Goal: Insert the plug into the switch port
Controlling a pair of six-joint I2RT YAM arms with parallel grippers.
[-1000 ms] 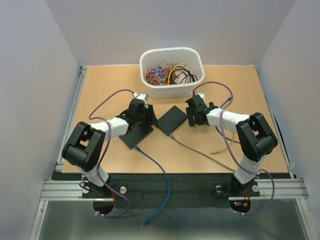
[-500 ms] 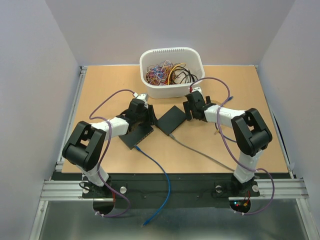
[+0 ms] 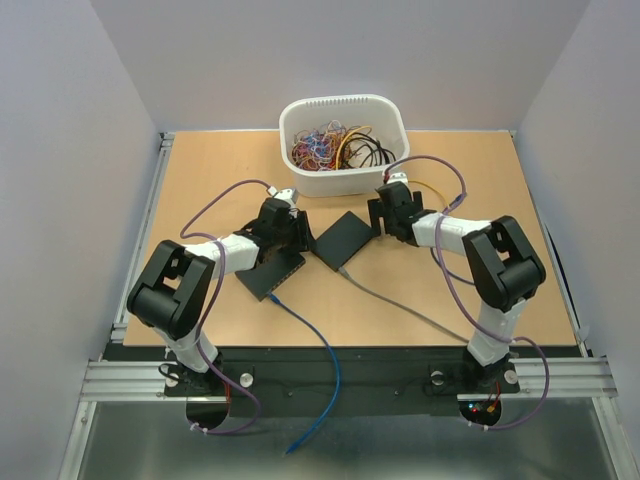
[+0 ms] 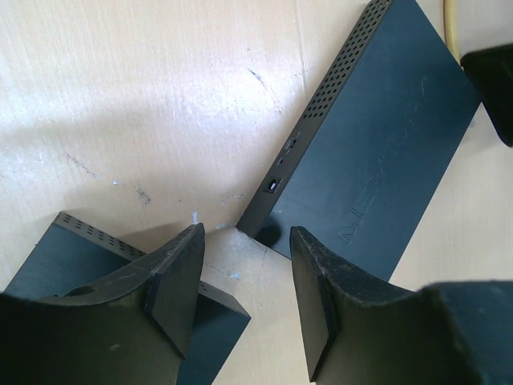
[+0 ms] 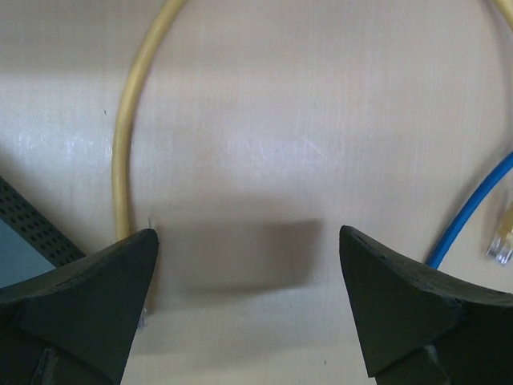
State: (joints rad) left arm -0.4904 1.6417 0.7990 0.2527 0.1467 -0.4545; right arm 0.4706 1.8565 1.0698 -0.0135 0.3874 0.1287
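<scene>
Two black switches lie mid-table: the left one has a blue cable in its front, the right one has a grey cable. My left gripper is open and empty, low between them; its wrist view shows the gripper at a corner of the right switch, with the left switch's corner below. My right gripper is open and empty beside the right switch. In its wrist view the gripper is over bare table, a yellow cable ending by its left finger.
A white bin full of tangled cables stands at the back centre. A blue cable and a small yellowish plug lie at the right edge of the right wrist view. Purple arm cables loop over the table.
My right gripper has moved back and slightly left towards the bin, past the right switch's far corner. The yellow plug seen near the front right earlier no longer shows. The left arm has barely moved.
</scene>
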